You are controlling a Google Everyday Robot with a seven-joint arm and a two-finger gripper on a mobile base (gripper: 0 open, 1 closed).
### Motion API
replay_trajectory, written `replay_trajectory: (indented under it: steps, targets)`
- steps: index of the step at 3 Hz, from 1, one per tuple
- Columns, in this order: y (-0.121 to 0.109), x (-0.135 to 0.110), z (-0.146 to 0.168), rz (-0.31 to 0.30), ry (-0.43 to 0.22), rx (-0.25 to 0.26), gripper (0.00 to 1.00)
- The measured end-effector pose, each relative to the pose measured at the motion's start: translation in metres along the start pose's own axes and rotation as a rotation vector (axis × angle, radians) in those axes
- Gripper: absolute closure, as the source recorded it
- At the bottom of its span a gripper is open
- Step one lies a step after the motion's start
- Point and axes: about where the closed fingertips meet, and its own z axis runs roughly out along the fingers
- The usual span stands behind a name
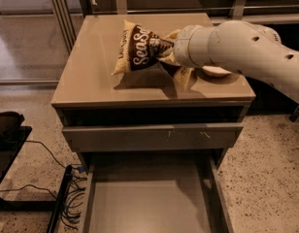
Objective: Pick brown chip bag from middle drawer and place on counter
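The brown chip bag (138, 50), dark brown and cream with white "Sea Salt" lettering, is held just over the middle of the counter (91, 74), its lower edge close to the glossy top. My gripper (167, 51) is shut on the bag's right end, reaching in from the right with the white arm (237, 47) behind it. The middle drawer (149, 198) is pulled out below, grey, with a bare flat bottom.
A white bowl (215, 72) sits on the counter's right side, mostly hidden behind the arm. The upper drawer front (152, 136) is closed. Cables (67, 198) and a dark object (6, 125) lie on the speckled floor at the left.
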Motion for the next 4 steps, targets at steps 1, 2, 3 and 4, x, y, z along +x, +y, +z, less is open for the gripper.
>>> replay_trajectory:
  steps: [1, 2, 3, 4]
  targets:
    - [-0.006, 0.021, -0.004, 0.117, 0.047, 0.049, 1.0]
    - [0.005, 0.052, 0.004, 0.342, 0.062, 0.0, 1.0]
    - [0.017, 0.056, 0.015, 0.487, 0.023, -0.089, 1.0]
    - [0.018, 0.054, 0.016, 0.496, 0.019, -0.097, 0.82]
